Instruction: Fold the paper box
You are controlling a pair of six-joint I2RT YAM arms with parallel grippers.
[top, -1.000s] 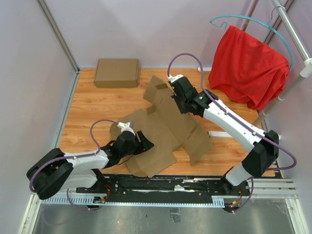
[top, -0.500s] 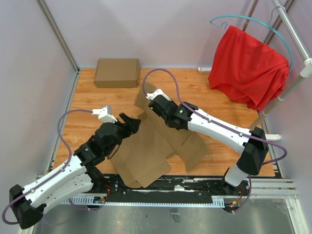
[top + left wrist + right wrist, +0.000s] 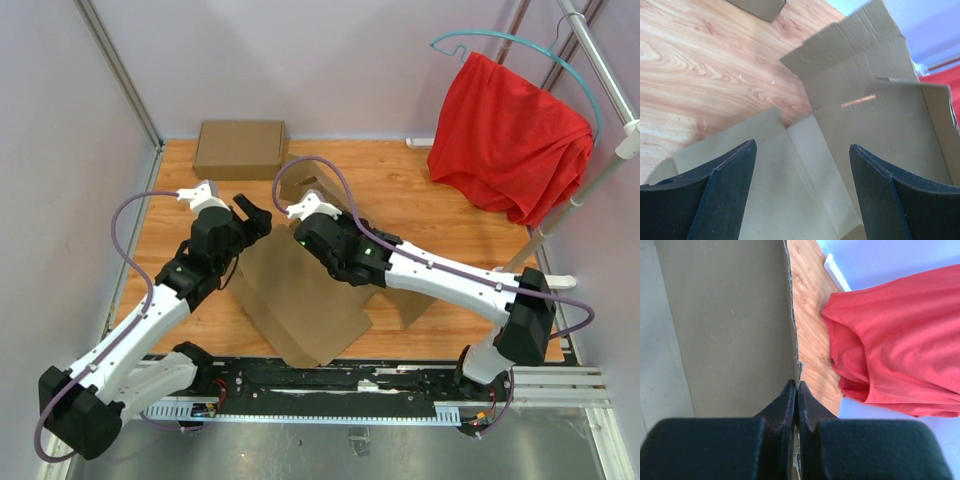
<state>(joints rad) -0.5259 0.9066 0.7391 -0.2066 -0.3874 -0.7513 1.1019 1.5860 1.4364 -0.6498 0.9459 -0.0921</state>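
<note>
The paper box [image 3: 300, 300] is a brown die-cut cardboard sheet, partly folded over itself in the middle of the wooden table. My right gripper [image 3: 312, 250] is shut on a raw edge of the sheet; in the right wrist view the closed fingertips [image 3: 791, 390] pinch that edge beside a raised panel [image 3: 730, 315]. My left gripper [image 3: 255, 215] is open and empty, well above the sheet's left side. In the left wrist view its fingers [image 3: 730, 190] straddle a crease of the sheet [image 3: 805, 165] without touching it, and upright flaps [image 3: 865, 100] stand beyond.
A formed flat brown box [image 3: 240, 150] lies at the table's back left, also seen in the left wrist view [image 3: 757, 6]. A red cloth [image 3: 510, 135] hangs from a teal hanger on a rack at right, close to the right arm. A white strip [image 3: 555, 282] lies at the right edge.
My right gripper has moved only a little, still shut. My left arm has swung from the near edge up to the sheet's left side, still open.
</note>
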